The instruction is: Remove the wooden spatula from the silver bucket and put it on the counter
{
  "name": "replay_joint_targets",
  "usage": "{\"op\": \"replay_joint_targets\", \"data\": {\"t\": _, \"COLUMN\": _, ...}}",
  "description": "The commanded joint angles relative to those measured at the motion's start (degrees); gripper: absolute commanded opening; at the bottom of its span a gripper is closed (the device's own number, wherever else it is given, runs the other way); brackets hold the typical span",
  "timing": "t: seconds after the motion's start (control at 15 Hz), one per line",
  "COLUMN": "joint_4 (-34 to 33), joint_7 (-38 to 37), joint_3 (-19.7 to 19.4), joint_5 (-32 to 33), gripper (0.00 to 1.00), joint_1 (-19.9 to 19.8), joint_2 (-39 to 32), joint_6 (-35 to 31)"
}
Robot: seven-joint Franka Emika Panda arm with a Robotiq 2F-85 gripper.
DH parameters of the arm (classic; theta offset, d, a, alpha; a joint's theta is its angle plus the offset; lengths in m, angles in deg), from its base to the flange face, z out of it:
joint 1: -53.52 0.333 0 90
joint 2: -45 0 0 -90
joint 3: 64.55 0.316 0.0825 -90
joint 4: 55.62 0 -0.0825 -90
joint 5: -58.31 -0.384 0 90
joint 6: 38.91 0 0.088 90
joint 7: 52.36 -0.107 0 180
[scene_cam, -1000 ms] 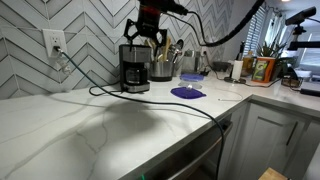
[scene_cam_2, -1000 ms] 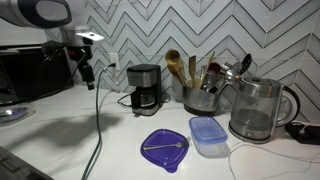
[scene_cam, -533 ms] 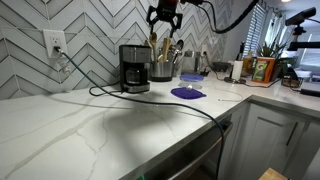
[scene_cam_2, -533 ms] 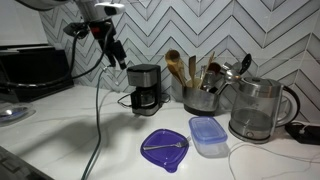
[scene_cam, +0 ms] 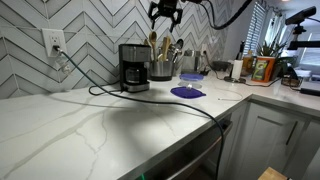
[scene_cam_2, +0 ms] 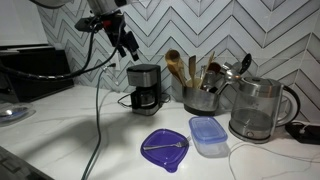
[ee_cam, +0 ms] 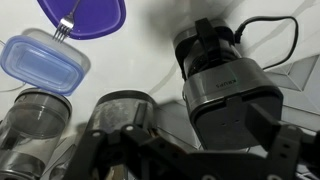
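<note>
The silver bucket (scene_cam_2: pixel 202 101) stands on the white counter (scene_cam_2: pixel 60 130) between the coffee maker (scene_cam_2: pixel 146 88) and a glass kettle (scene_cam_2: pixel 258 108). Several wooden and metal utensils stick up out of it. A slender light-brown wooden handle with a flat end (scene_cam_2: pixel 192 68) looks like the wooden spatula; the wooden heads also show in an exterior view (scene_cam: pixel 153 42). My gripper (scene_cam: pixel 165 12) (scene_cam_2: pixel 128 42) hangs open and empty high above the coffee maker and bucket (scene_cam: pixel 162 70). In the wrist view the open fingers (ee_cam: pixel 190 165) frame the coffee maker (ee_cam: pixel 225 80) and the bucket (ee_cam: pixel 120 112) below.
A purple lid with a fork (scene_cam_2: pixel 165 146) and a blue lidded container (scene_cam_2: pixel 208 136) lie in front of the bucket. A black cable (scene_cam: pixel 150 97) trails across the counter. A toaster oven (scene_cam_2: pixel 30 72) stands at the side. Tiled wall lies behind.
My gripper has moved up and sideways from near the coffee maker to a place above the coffee maker and bucket. It has stayed open. Nothing on the counter has moved.
</note>
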Motion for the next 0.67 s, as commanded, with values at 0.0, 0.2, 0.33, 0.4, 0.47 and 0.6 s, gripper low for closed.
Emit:
{"op": "replay_joint_targets", "data": {"t": 0.0, "joint_4": -0.2, "joint_7": 0.0, "joint_3": -0.2, "joint_5": 0.0, "gripper": 1.00, "joint_1": 0.2, "joint_2": -0.1, "joint_6": 0.2}}
{"op": "replay_joint_targets", "data": {"t": 0.2, "joint_4": -0.2, "joint_7": 0.0, "joint_3": -0.2, "joint_5": 0.0, "gripper": 1.00, "joint_1": 0.2, "joint_2": -0.1, "joint_6": 0.2}}
{"op": "replay_joint_targets", "data": {"t": 0.33, "joint_4": -0.2, "joint_7": 0.0, "joint_3": -0.2, "joint_5": 0.0, "gripper": 1.00, "joint_1": 0.2, "joint_2": -0.1, "joint_6": 0.2}}
{"op": "replay_joint_targets", "data": {"t": 0.4, "joint_4": -0.5, "joint_7": 0.7, "joint_3": -0.5, "joint_5": -0.1, "gripper": 1.00, "joint_1": 0.1, "joint_2": -0.8, "joint_6": -1.3}}
{"op": "replay_joint_targets", "data": {"t": 0.47, "joint_4": -1.3, "joint_7": 2.2, "joint_3": -1.0, "joint_5": -1.6, "gripper": 1.00, "joint_1": 0.1, "joint_2": -2.0, "joint_6": -3.3}}
{"op": "replay_joint_targets", "data": {"t": 0.6, "joint_4": -3.3, "joint_7": 3.9, "joint_3": -2.0, "joint_5": -2.6, "gripper": 1.00, "joint_1": -0.2, "joint_2": -4.3, "joint_6": -5.9}}
